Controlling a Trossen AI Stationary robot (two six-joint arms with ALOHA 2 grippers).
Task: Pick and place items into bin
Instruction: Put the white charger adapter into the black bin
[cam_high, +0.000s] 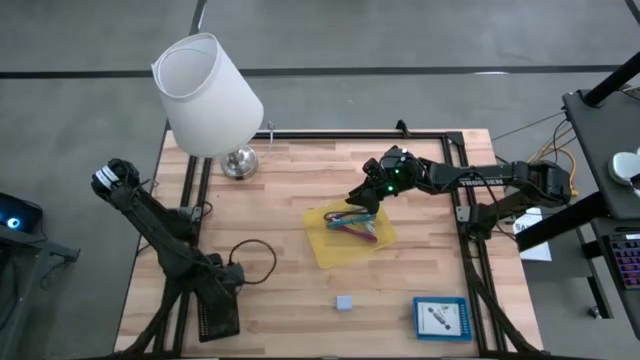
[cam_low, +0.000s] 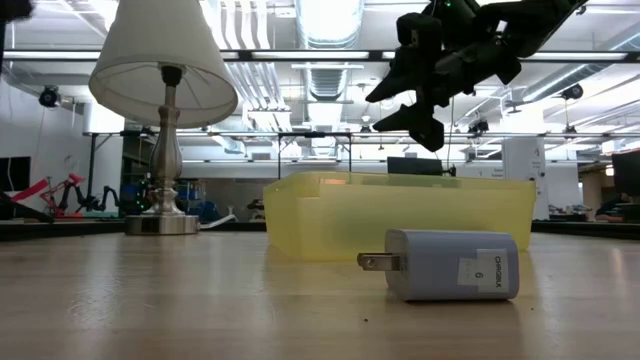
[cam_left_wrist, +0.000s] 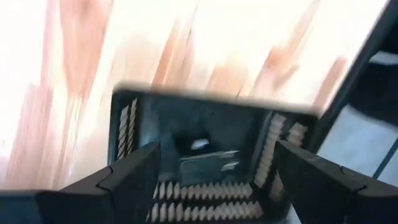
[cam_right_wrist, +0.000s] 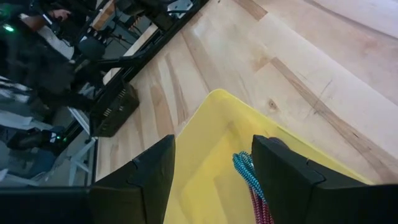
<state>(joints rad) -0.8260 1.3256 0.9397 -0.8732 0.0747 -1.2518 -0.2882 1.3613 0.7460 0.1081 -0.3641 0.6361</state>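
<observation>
The pale wooden desk (cam_high: 300, 200) carries, in descending size, a white-shaded lamp (cam_high: 207, 95) at its far left corner, a translucent yellow plastic bin (cam_high: 335, 245) near its centre, a flat blue-rimmed tray (cam_high: 440, 317) at the near right, and a small grey-blue cube-shaped plug adapter (cam_high: 344, 302) on the bare wood.

The right tool (cam_high: 368, 197) hovers above the bin's far edge, released, with nothing visible between its fingers. The bin already holds teal, magenta and purple cords (cam_high: 352, 222).

The left tool (cam_high: 222, 310) is moving above the desk's near left edge, fingers spread and empty.

The cube is the remaining loose item. It lies on the near side of the bin, between the bin and the desk's front edge, well apart from both tools. In the low view its prongs point sideways, so its long axis runs across the desk. Judged from the overhead view, the right arm sits somewhat nearer.
</observation>
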